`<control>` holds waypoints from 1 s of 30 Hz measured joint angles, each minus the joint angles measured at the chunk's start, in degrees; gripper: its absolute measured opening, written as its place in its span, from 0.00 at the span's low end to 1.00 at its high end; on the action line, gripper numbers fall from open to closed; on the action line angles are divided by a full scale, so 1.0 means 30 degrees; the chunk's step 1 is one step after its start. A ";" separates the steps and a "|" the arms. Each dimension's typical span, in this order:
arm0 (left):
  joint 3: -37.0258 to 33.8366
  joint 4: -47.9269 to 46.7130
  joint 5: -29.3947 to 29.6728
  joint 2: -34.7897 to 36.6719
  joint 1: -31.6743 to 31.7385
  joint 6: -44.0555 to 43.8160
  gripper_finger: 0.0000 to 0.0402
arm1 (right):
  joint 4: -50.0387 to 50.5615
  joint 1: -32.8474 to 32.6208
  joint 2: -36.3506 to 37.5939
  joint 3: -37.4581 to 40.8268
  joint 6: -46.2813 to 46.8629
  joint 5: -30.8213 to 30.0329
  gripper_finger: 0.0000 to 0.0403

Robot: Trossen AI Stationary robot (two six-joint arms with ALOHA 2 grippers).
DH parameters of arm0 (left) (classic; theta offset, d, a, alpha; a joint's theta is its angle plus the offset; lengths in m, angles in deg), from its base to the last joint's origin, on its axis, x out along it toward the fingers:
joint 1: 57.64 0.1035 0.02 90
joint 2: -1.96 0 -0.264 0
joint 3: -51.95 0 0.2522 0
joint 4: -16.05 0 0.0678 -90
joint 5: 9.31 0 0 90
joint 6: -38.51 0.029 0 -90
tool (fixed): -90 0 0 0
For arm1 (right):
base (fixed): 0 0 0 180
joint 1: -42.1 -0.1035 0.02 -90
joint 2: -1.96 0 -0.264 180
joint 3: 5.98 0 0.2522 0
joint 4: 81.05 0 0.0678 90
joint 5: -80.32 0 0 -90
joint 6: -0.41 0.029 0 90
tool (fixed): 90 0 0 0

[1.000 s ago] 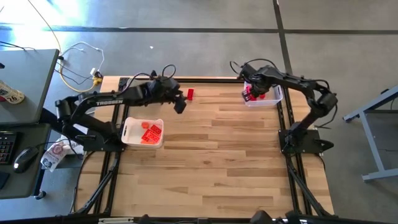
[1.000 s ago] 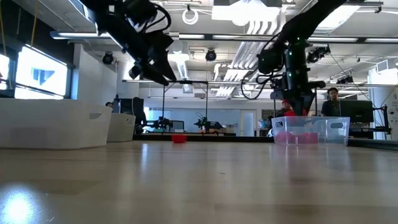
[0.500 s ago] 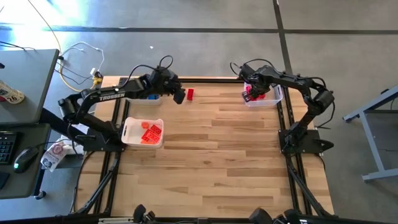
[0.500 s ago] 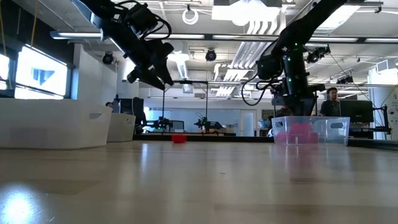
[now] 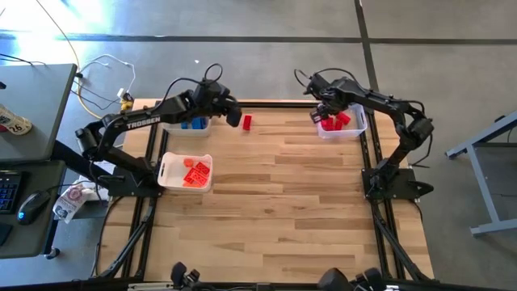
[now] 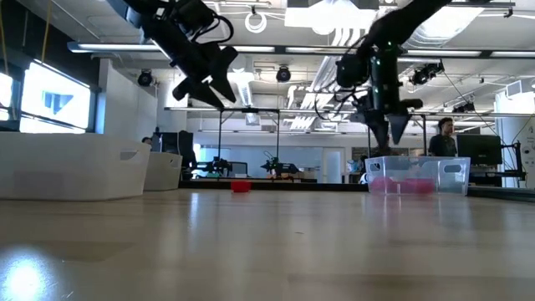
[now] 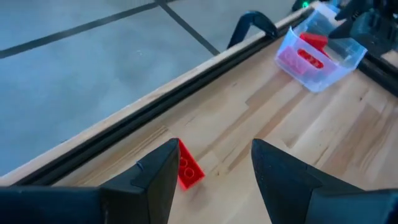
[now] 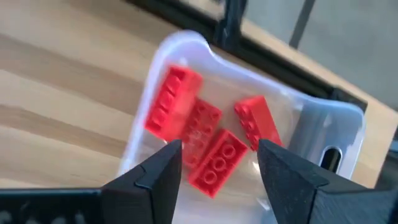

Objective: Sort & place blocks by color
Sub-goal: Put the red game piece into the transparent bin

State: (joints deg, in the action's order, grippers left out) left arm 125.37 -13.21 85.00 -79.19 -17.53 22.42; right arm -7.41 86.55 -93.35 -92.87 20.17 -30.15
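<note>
High view: mounted overhead, facing straight down, taking in my whole table, both arms and surrounding floor. Low view: at tabletop height, looking level across the wood into the room beyond; my arms enter from above. Left wrist view: looks forward past my left gripper, well above a lone red block. Right wrist view: close above the clear bin of red blocks. All four share that bin; three share the lone block.

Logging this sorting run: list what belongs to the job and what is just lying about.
Job:
loose red block
red blocks in clear bin
orange blocks in white bin
blue blocks
left gripper, right gripper, both open

Lying about:
white cable
computer mouse
</note>
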 joint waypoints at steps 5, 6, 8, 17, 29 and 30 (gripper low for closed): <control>0.0728 -0.0075 0.0442 0.0000 0.0137 -0.0606 0.47 | 0.0286 -0.1074 -0.0001 -0.1871 0.0291 0.0001 0.48; 0.0920 -0.0061 0.0462 0.0000 0.0182 -0.0615 0.47 | 0.0283 -0.1316 -0.0001 -0.2249 0.0335 0.0006 0.48; 0.1223 -0.0068 0.0492 0.0000 0.0277 -0.0732 0.47 | 0.0361 -0.1782 0.0001 -0.2931 0.0394 0.0016 0.48; 0.2714 -0.0367 0.0510 -0.0344 0.0789 -0.1111 0.47 | 0.0366 -0.3446 0.0001 -0.5068 0.0403 -0.0165 0.48; 0.4146 -0.2421 0.0710 -0.4070 0.0604 -0.2329 0.47 | 0.0876 -0.4140 0.0001 -0.5301 0.0902 -0.0264 0.48; 0.4146 -0.2434 0.0709 -0.4394 0.0583 -0.2527 0.47 | 0.0951 -0.4147 0.0001 -0.5301 0.0904 -0.0264 0.48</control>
State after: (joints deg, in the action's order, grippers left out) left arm 137.80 -20.52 87.13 -92.37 -15.78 14.84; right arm -4.56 74.11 -93.35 -108.78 22.89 -30.94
